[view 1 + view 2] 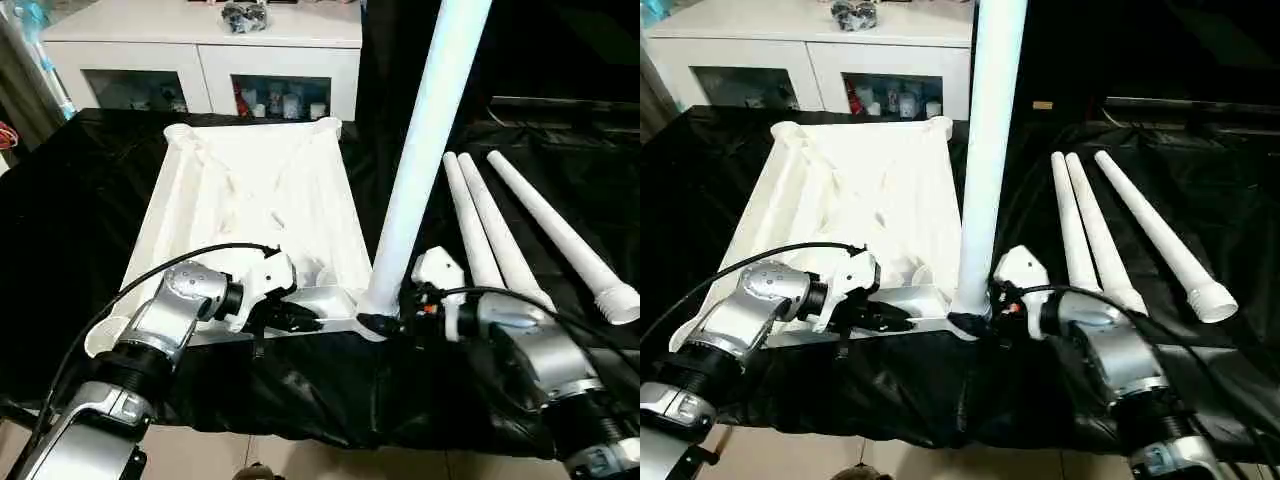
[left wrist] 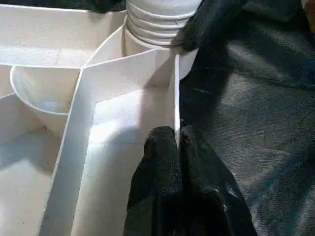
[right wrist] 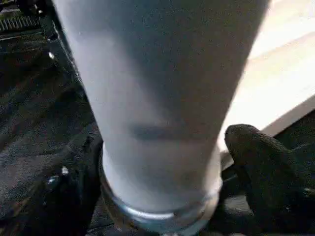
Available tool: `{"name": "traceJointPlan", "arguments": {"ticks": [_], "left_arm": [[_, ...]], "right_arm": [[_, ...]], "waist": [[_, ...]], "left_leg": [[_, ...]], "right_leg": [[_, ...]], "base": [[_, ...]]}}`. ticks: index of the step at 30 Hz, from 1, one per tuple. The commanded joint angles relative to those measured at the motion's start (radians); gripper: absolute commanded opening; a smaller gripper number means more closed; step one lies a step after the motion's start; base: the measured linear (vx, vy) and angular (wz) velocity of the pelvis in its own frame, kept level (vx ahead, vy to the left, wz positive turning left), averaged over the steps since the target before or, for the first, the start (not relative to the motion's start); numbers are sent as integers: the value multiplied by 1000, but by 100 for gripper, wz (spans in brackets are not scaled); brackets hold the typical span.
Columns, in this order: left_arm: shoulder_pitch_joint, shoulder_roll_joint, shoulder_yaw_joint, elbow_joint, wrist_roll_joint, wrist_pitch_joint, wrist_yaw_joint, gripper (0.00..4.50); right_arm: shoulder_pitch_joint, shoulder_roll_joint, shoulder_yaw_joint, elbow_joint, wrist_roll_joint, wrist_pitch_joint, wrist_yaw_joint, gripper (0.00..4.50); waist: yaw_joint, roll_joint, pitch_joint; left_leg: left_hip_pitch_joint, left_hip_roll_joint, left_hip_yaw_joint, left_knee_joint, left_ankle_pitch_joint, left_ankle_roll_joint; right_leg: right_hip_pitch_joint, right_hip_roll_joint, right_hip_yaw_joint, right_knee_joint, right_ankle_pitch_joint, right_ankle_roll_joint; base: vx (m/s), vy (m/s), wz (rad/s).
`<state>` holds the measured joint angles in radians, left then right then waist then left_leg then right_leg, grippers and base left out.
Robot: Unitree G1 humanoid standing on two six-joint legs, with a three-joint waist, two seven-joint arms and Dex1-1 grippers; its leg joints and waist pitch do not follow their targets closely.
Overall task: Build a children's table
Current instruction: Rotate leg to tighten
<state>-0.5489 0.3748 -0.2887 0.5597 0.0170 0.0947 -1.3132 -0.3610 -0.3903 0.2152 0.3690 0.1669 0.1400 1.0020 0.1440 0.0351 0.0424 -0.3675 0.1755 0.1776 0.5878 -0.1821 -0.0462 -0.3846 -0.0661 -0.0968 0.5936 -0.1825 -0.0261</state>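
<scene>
The white table top (image 1: pixel 250 200) lies upside down on the black cloth, its ribbed underside facing up. One white leg (image 1: pixel 425 140) stands upright in the near right corner socket (image 2: pixel 147 46). My right gripper (image 1: pixel 385 322) is shut around that leg's base, one black finger (image 3: pixel 266 167) on either side of it. My left gripper (image 1: pixel 300 320) is shut on the thin near rim wall (image 2: pixel 176 93) of the table top, just left of that corner. Three more legs (image 1: pixel 505 240) lie side by side on the cloth to the right.
A white cabinet (image 1: pixel 200 50) with glass doors stands behind the work surface. The black cloth (image 1: pixel 70 220) covers the surface and hangs over its near edge. Cables run along both of my forearms.
</scene>
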Motion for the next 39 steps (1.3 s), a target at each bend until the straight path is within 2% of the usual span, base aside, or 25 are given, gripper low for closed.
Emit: {"name": "traceJointPlan", "arguments": {"ticks": [1, 6, 7, 16, 18, 20, 22, 24, 27, 31, 32, 33, 34, 36, 38, 39], "left_arm": [[22, 4, -36, -8, 7, 18, -33, 0], [19, 6, -29, -17, -5, 36, -38, 0], [19, 5, -27, -20, -8, 40, -38, 0], [10, -17, -8, -22, -15, 70, 24, 0], [-2, -61, 5, -17, -9, 105, 111, 0], [-10, -100, 8, -12, 1, 122, 176, 0], [-22, -173, 8, -4, 21, 161, 278, 0], [-26, -201, 7, 2, 28, 176, 315, 0], [-35, -274, 5, 18, 35, 206, 404, 0], [-34, -291, -3, 20, 38, 210, 423, 0], [-31, -295, -8, 20, 41, 208, 429, 0], [-26, -291, -14, 18, 46, 202, 429, 0], [-23, -286, -16, 17, 47, 198, 424, 0], [-15, -276, -20, 11, 54, 191, 415, 0], [6, -241, -22, -13, 49, 164, 364, 0], [7, -239, -22, -14, 48, 162, 361, 0]], "right_arm": [[-27, 2, 4, 8, 2, -8, 2, 350], [-32, 16, 7, 22, -1, -4, 3, 317], [-32, 18, 6, 23, -1, -3, 3, 298], [-8, 43, -9, 15, 6, -3, -26, 276], [2, 81, -43, 42, -8, -15, -132, 276], [3, 116, -61, 71, -26, -28, -223, 276], [-7, 196, -88, 130, -54, -32, -400, 275], [-15, 230, -97, 152, -64, -30, -472, 275], [-54, 335, -114, 213, -62, -21, -604, 275], [-68, 368, -99, 225, -75, -38, -619, 275], [-74, 387, -98, 229, -70, -46, -608, 310], [-76, 395, -97, 223, -62, -51, -589, 310], [-75, 394, -98, 216, -56, -50, -573, 347], [-71, 390, -99, 201, -48, -49, -544, 350], [-49, 336, -89, 158, -53, -52, -482, 350], [-48, 332, -89, 155, -52, -51, -477, 350]], "waist": [[-1, -6, -58], [-3, -4, -58], [-3, -4, -58], [-4, -5, -57], [-7, -17, -55], [-9, -13, -53], [-11, -13, -52], [-18, -14, -49], [-32, -12, -45], [-38, -11, -45], [-41, -8, -46], [-42, -8, -45], [-43, -9, -45], [-45, -10, -44], [-47, -15, -43], [-46, -14, -44]], "left_leg": [[13, 72, -26, -72, -213, 49], [14, 72, -26, -73, -219, 44], [14, 72, -26, -73, -221, 43], [13, 71, -26, -74, -224, 39], [14, 72, -26, -76, -227, 36], [18, 70, -27, -77, -245, 21], [21, 70, -29, -79, -262, 9], [18, 66, -31, -83, -281, -2], [22, 60, -33, -82, -309, -1], [22, 61, -34, -84, -320, 5], [22, 63, -35, -86, -328, 2], [22, 63, -35, -87, -334, 2], [23, 63, -35, -87, -340, 3], [22, 62, -34, -87, -342, 7], [20, 63, -35, -88, -340, 13], [19, 64, -36, -88, -338, 15]], "right_leg": [[41, -105, 64, -71, -255, -186], [40, -104, 64, -71, -253, -189], [41, -106, 64, -71, -253, -190], [40, -106, 65, -72, -256, -189], [40, -109, 66, -74, -284, -185], [36, -111, 65, -83, -352, -168], [33, -111, 65, -88, -372, -162], [34, -110, 64, -92, -406, -149], [32, -112, 63, -104, -478, -120], [31, -110, 63, -109, -494, -102], [29, -108, 64, -107, -477, -103], [28, -108, 64, -107, -476, -104], [28, -108, 64, -107, -473, -106], [28, -107, 65, -108, -475, -107], [30, -110, 65, -109, -485, -104], [32, -110, 66, -107, -482, -102]], "base": [[0, 0, 0], [0, 0, 0], [0, 0, 0], [0, 0, 0], [0, 0, 0], [0, 0, 0], [0, 0, 0], [0, 0, 0], [0, 0, 0], [0, 0, 0], [0, 0, 0], [0, 0, 0], [0, 0, 0], [0, 0, 0], [0, 0, 0], [0, 0, 0]]}}
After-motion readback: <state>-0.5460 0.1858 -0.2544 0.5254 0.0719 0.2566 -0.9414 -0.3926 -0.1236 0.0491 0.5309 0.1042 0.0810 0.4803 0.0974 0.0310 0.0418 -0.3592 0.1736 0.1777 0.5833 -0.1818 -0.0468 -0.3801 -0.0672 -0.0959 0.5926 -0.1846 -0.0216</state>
